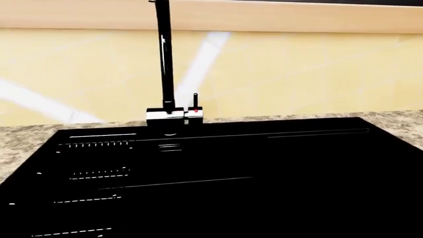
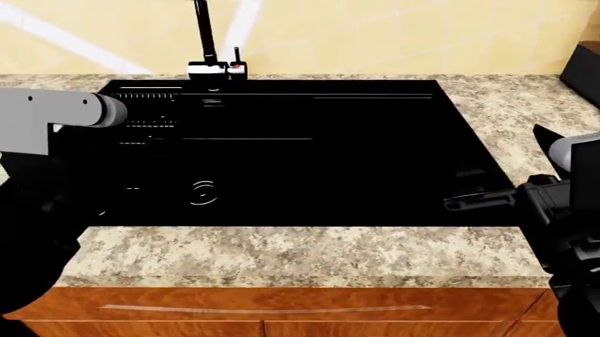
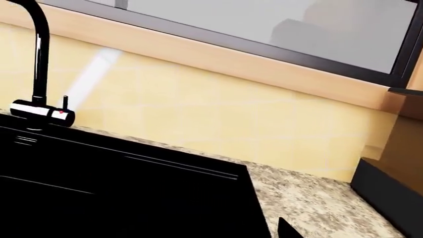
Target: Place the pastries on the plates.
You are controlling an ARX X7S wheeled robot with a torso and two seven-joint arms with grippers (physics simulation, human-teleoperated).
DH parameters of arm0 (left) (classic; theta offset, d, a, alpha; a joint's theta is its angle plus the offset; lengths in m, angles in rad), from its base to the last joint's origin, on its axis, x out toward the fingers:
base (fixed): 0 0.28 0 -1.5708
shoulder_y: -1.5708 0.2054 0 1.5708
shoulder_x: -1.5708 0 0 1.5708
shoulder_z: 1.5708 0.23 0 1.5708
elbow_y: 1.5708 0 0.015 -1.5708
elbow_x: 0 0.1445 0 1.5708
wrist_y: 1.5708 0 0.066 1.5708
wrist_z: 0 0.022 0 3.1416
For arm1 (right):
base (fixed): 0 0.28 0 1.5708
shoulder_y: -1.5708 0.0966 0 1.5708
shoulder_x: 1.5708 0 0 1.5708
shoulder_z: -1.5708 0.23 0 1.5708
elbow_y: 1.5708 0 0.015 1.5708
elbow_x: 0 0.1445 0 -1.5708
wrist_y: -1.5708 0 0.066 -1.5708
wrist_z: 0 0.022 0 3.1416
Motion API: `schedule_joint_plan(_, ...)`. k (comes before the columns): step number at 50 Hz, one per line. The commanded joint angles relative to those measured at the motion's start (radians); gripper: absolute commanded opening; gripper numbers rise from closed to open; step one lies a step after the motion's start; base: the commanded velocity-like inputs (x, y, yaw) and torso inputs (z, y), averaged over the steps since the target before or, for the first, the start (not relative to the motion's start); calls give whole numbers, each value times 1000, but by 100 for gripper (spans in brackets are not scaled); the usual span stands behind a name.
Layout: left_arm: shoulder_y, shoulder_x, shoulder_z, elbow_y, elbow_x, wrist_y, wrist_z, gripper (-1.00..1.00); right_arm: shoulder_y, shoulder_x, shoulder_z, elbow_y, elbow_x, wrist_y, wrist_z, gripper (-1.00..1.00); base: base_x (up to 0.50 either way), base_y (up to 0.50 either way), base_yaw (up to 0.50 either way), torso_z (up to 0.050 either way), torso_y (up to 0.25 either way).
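No pastries and no plates show in any view. In the head view my left arm (image 2: pixel 52 119), grey then black, reaches in from the left over the black sink (image 2: pixel 281 154). Its gripper merges with the dark basin, so its jaws cannot be made out. My right gripper (image 2: pixel 473 200) is a black shape at the sink's right rim, pointing left, and its fingers blend into the black. In the right wrist view only a dark fingertip (image 3: pixel 289 229) pokes up over the speckled counter. The left wrist view shows no fingers against the sink.
A tall black faucet (image 2: pixel 204 42) with a chrome base stands behind the sink (image 1: pixel 198 183) against the yellow tiled wall. Speckled granite counter (image 2: pixel 310 256) surrounds the sink, above wooden drawer fronts. A dark object (image 2: pixel 583 70) sits at the counter's far right, the same dark object (image 3: pixel 390 198) in the right wrist view.
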Motion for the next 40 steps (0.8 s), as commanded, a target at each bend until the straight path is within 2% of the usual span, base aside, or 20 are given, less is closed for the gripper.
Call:
schedule_joint_plan(1, 4, 2, -3, -5, 8, 10, 4, 100, -12, -3, -3, 5, -19, -10, -2, 100, -1, 500, 0, 0, 0)
schedule_joint_plan(40, 16, -17, -15, 2, 11, 20, 16, 100, -3, 3, -14, 13, -6, -19, 11, 100, -1, 500, 0, 0, 0)
